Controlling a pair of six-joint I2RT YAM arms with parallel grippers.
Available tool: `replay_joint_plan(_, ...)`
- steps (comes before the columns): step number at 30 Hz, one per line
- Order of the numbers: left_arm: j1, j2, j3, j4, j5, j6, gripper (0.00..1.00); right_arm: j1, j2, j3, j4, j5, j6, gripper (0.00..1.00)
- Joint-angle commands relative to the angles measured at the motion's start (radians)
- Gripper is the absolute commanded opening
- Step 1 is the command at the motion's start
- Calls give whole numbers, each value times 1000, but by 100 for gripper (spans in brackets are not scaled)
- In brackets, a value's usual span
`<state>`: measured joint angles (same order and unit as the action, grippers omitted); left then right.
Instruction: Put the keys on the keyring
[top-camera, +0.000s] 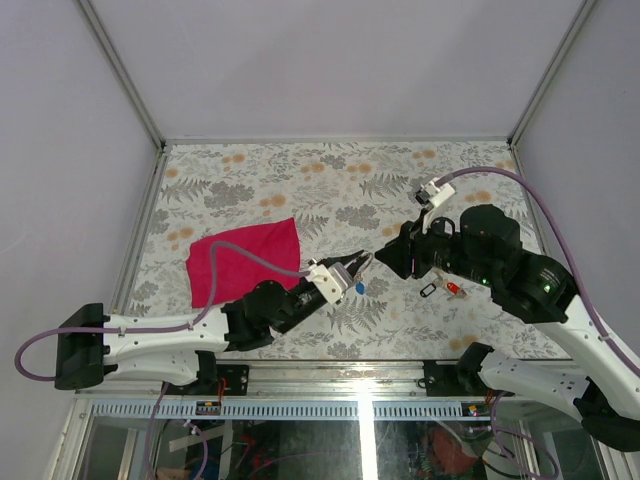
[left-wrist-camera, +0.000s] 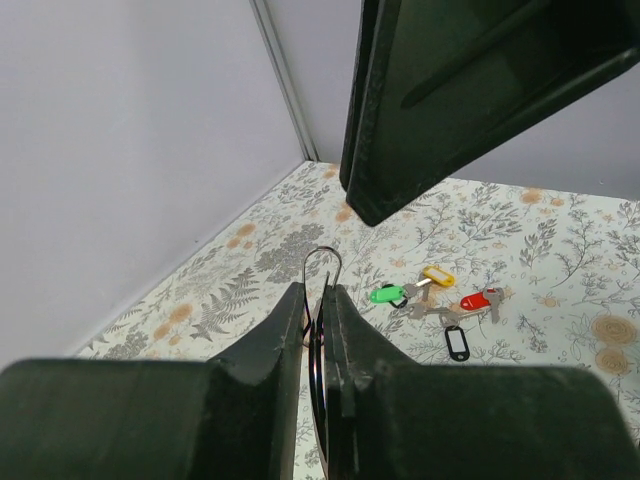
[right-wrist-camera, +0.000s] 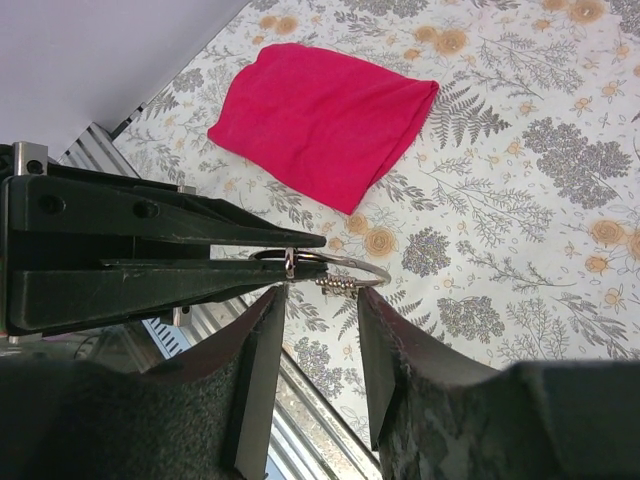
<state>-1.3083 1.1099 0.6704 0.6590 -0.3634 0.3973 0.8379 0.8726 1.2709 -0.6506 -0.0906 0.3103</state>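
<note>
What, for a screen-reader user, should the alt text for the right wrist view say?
The left fingers come in from the left, shut on the thin wire keyring, which sits just beyond the tips of the open right fingers. Farther off, a magenta cloth lies on the floral table.

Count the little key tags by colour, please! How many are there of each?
Green tag: 1
Yellow tag: 1
Red tag: 1
Black tag: 1
Blue tag: 1
Total: 5
</note>
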Motion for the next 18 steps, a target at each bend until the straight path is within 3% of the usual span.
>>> replay_joint_plan(1,-7,1,27,63,-33,-29,0,3,15,-2,76,-11,2,43)
replay_joint_plan(11,-7,12,57,9,-42,-76,0,1,34,-27,128,-39,19,43)
replay_joint_plan(18,-5,15,63,3,-40,-80,0,3,54,-34,127,-46,17,37)
